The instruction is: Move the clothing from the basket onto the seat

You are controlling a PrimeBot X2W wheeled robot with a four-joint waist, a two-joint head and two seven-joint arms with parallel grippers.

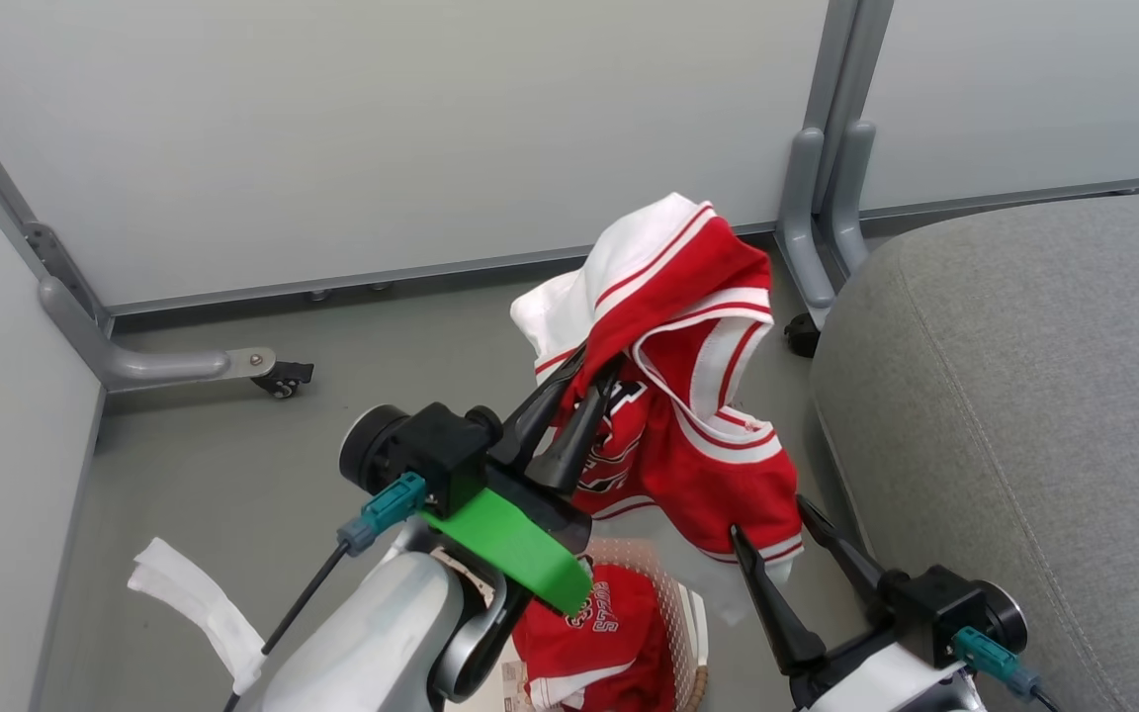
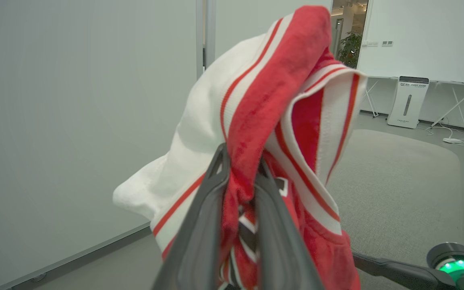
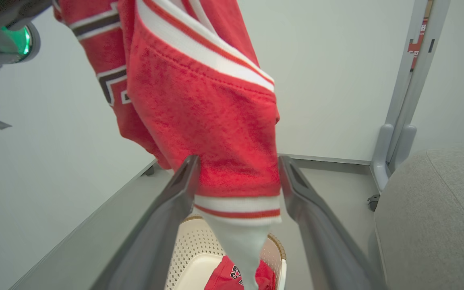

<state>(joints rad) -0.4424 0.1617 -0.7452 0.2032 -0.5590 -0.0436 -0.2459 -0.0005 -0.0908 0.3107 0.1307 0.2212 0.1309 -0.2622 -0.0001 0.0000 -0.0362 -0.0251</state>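
Observation:
My left gripper (image 1: pixel 581 394) is shut on a red garment (image 1: pixel 698 435) with white trim and dark lettering, and holds it up in the air. The left wrist view has the fabric bunched between its fingers (image 2: pixel 199 225), with the garment (image 2: pixel 264 100) draped over the tips. My right gripper (image 1: pixel 767 519) is open, and the hanging hem drops between its fingers (image 3: pixel 167 209) without being clamped. Below stands the cream perforated basket (image 3: pixel 191 257), which holds a second red garment (image 1: pixel 619 633) printed "BULLS". The grey seat (image 1: pixel 1024 415) lies just to the right.
Pale partition walls close the back and left. A partition foot with a caster (image 1: pixel 278 376) rests on the floor at the left, and a grey post (image 1: pixel 817 227) stands beside the seat's corner. A white strip (image 1: pixel 194 593) hangs from my left arm's cable at lower left.

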